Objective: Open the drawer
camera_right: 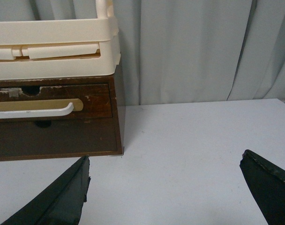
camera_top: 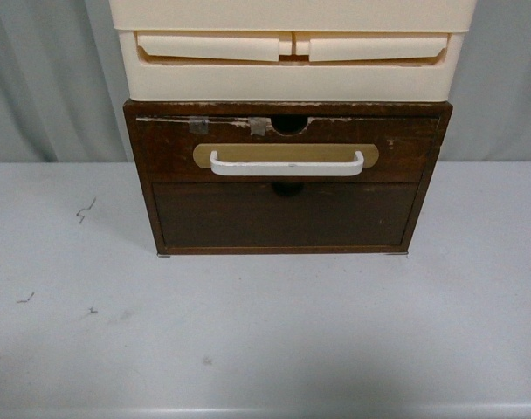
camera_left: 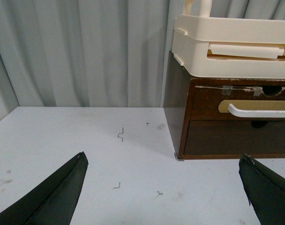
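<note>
Our arms hover low over the white table. Left gripper, right gripper: spread wide, empty. Wide dark brown wooden drawer, white bar handle, closed at 12 o'clock.

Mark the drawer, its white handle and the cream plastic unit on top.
drawer [camera_top: 407, 150], front view, bare wood front beside the handle plate.
white handle [camera_top: 286, 168], front view, middle of the bar.
cream plastic unit [camera_top: 292, 81], front view, lower front wall.
</note>
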